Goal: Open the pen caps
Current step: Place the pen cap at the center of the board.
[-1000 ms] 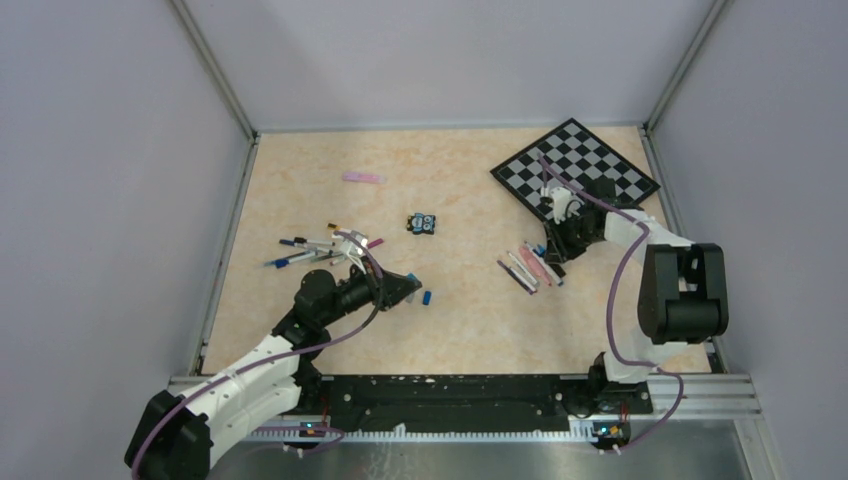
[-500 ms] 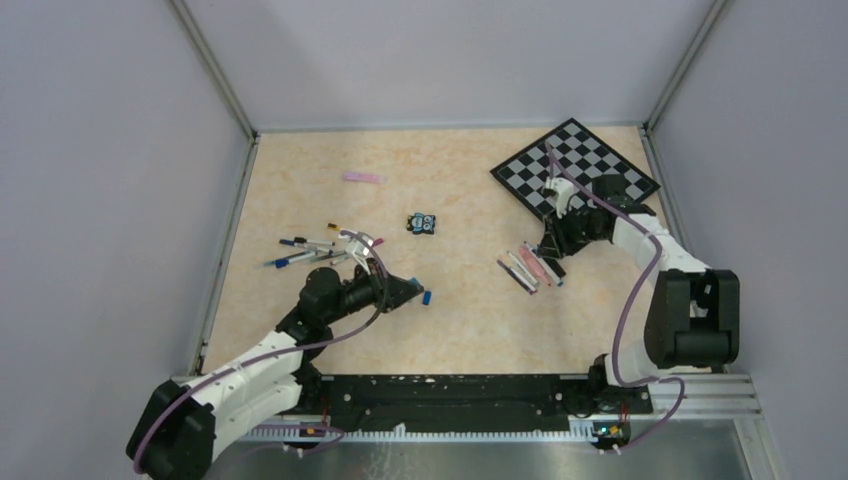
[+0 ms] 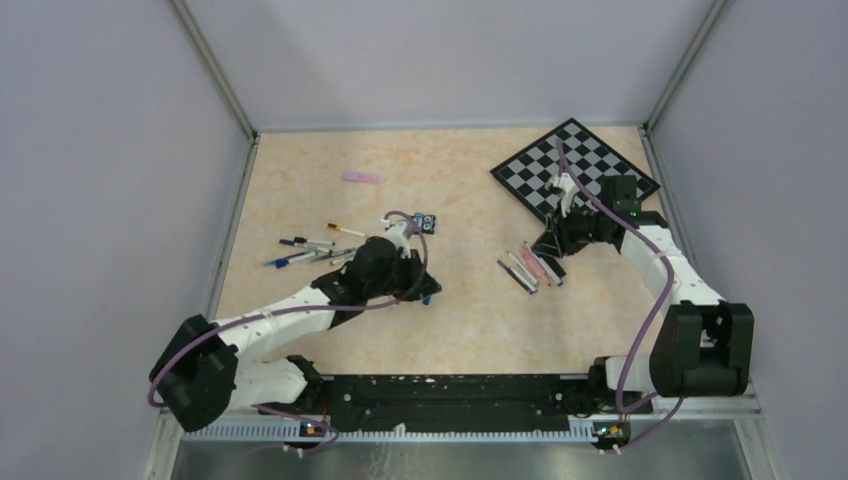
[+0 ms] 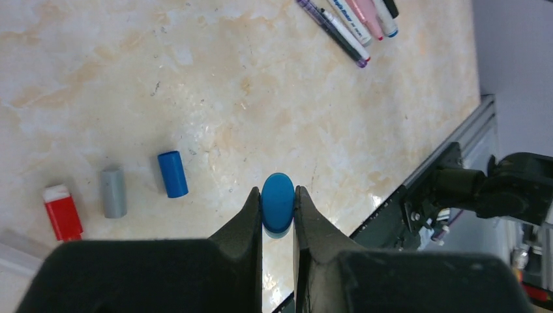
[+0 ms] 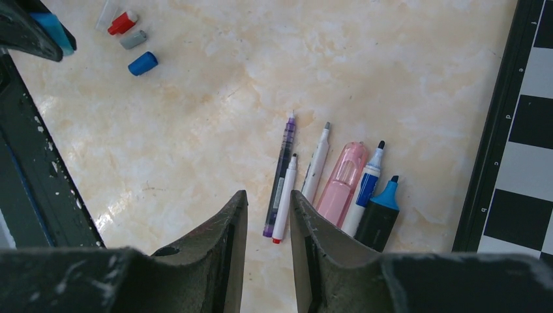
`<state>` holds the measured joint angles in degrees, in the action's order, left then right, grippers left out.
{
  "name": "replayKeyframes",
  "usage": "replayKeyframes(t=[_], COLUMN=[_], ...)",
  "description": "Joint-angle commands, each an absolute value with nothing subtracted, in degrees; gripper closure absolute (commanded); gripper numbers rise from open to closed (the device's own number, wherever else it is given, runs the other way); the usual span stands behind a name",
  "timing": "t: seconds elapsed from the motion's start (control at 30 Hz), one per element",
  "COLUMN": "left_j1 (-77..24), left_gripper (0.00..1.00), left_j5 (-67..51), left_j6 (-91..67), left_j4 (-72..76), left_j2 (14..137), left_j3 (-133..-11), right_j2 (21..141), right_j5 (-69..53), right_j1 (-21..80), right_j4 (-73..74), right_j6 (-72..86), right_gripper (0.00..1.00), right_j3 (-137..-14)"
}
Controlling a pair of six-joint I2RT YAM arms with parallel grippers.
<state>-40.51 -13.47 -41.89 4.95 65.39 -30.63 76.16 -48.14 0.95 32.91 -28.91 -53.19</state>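
My left gripper [image 4: 278,207] is shut on a blue pen cap [image 4: 278,201], seen end-on just above the table. It shows in the top view [image 3: 424,292] near the table's middle. Blue [image 4: 173,174], grey [image 4: 113,192] and red [image 4: 62,212] caps lie loose to its left. My right gripper [image 5: 266,199] is open and empty, hovering just beside a row of uncapped pens: a purple pen [image 5: 280,173], a white pen [image 5: 285,199], a pink marker [image 5: 344,176] and a blue-tipped black marker [image 5: 378,212]. In the top view these pens [image 3: 530,268] lie below the right gripper [image 3: 548,247].
A chessboard [image 3: 590,165] lies at the back right, its edge close to the pens [image 5: 495,130]. A small toy block [image 3: 422,223] sits behind the left wrist. More pens [image 3: 305,248] lie at the left, and a pink pen [image 3: 362,177] lies farther back.
My left arm has swung forward and right, and its wrist now stands over the spot near the toy block. My right arm has drawn back a little from the pen row.
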Motion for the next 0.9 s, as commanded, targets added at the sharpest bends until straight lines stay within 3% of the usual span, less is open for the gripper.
replayKeyframes(t=[0.0, 0.2, 0.33, 0.63, 0.87], left_j1=[-47.47, -51.01, -51.93, -52.3, -52.3], left_gripper=[0.98, 0.93, 0.83, 0.67, 0.63], left_j5=[0.31, 6.09, 7.85, 10.0, 9.64], left_j6=[-39.49, -37.68, -36.36, -34.98, -34.65], left_j4=[-6.44, -14.2, -17.38, -22.81, -23.55], left_j2=[72.52, 85.96, 90.89, 96.29, 97.41], left_j3=[-40.02, -50.04, -54.93, -60.12, -60.99], right_j2=[73.81, 72.33, 71.81, 71.56, 71.72], right_j5=[-50.34, -50.42, -50.79, -51.13, -51.33], right_j1=[0.79, 0.74, 0.79, 0.78, 0.78], right_j4=[32.12, 32.06, 32.06, 32.0, 32.07], right_j6=[-29.76, -29.79, -29.79, -30.0, -30.0], right_gripper=[0.71, 0.71, 0.71, 0.71, 0.71], right_j3=[-52.99, -52.78, -52.73, -52.67, -52.38])
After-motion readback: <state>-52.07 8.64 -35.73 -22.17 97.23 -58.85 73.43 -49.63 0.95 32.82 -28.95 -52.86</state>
